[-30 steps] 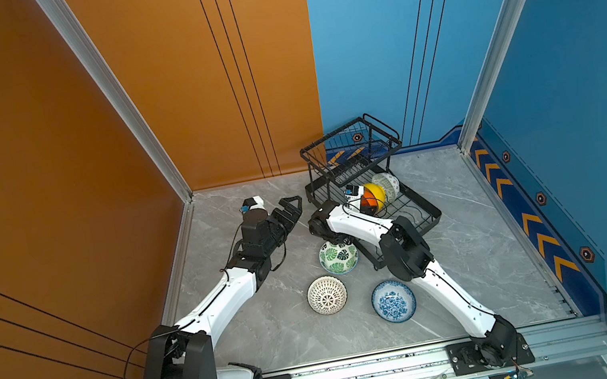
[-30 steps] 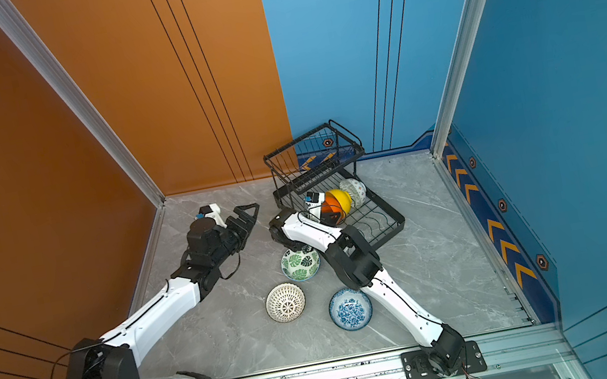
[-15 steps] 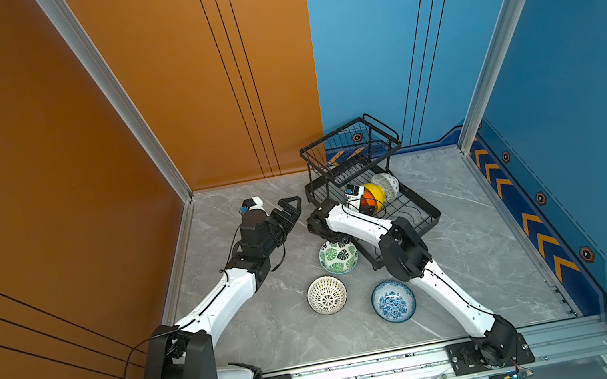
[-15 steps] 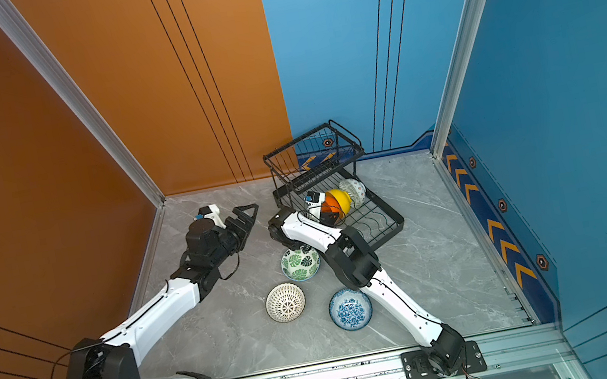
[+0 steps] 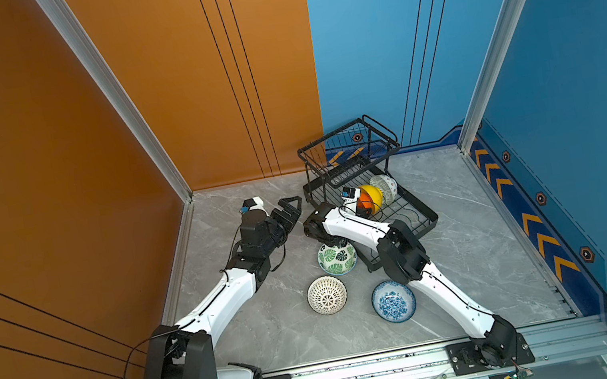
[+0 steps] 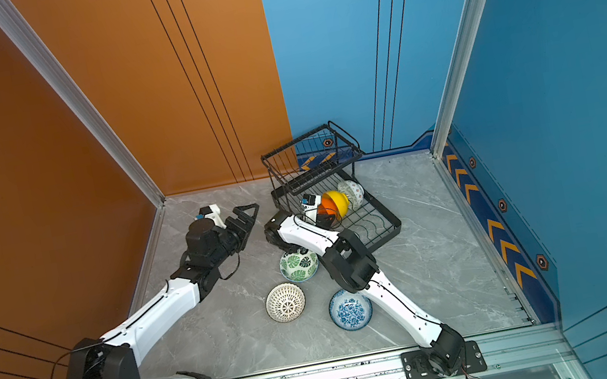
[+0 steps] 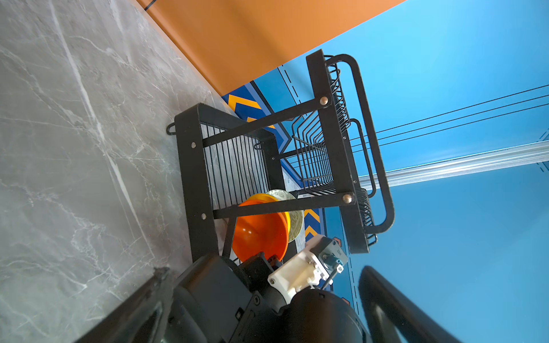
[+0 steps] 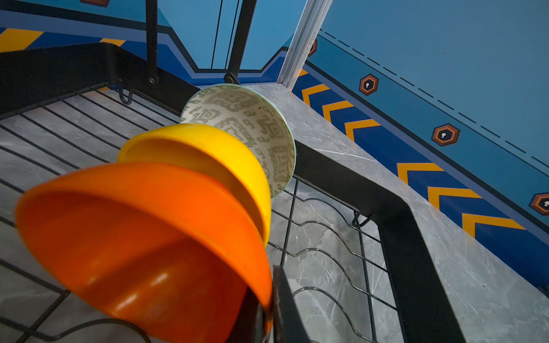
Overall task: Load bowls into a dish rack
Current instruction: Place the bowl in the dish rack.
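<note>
Both top views look down from high overhead; both wrist views sit close (sharing the dish rack [image 7: 193, 178])

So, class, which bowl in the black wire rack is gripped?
The plain orange bowl: the right gripper pinches its rim; the yellow bowl and grey-green patterned bowl are ungripped.

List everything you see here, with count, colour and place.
table: one, grey marble
dish rack: one, black, at its back
orange bowl: one, orange, on edge in rack
yellow bowl: one, yellow, on edge beside it
patterned bowl: one, grey-green, on edge beside the yellow
leaf bowl: one, white and green, table
lattice bowl: one, white, table
floral bowl: one, blue and white, table
left pincer: one, black, open, beside rack
right pincer: one, black, shut on orange bowl
</note>
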`<state>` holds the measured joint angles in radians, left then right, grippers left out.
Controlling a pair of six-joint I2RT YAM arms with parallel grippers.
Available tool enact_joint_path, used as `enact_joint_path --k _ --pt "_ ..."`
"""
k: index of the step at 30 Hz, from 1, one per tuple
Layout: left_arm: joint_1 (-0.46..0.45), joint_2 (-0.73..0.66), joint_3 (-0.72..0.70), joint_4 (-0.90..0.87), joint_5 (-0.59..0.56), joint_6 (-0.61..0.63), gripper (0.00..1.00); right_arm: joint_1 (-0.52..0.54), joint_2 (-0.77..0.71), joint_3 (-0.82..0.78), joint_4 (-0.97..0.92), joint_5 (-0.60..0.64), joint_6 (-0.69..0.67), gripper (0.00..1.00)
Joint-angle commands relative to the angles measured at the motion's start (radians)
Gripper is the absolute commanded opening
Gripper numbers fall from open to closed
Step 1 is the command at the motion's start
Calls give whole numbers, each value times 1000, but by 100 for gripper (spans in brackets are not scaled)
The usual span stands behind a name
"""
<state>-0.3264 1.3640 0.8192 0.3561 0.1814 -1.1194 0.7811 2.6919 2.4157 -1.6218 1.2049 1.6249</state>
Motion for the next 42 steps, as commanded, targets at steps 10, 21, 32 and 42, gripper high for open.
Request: enact_joint_path --k 10,21,32,42 --pt "9 0 -12 29 21 2 98 53 82 -30 -139 -199 -42 12" --pt "7 0 -11 27 19 5 98 69 48 -39 -85 -183 -90 12" --pt "7 6 -11 27 17 5 98 73 45 -37 -8 -265 -117 12" --pt "6 13 -9 28 23 6 98 80 68 2 3 -386 -57 12"
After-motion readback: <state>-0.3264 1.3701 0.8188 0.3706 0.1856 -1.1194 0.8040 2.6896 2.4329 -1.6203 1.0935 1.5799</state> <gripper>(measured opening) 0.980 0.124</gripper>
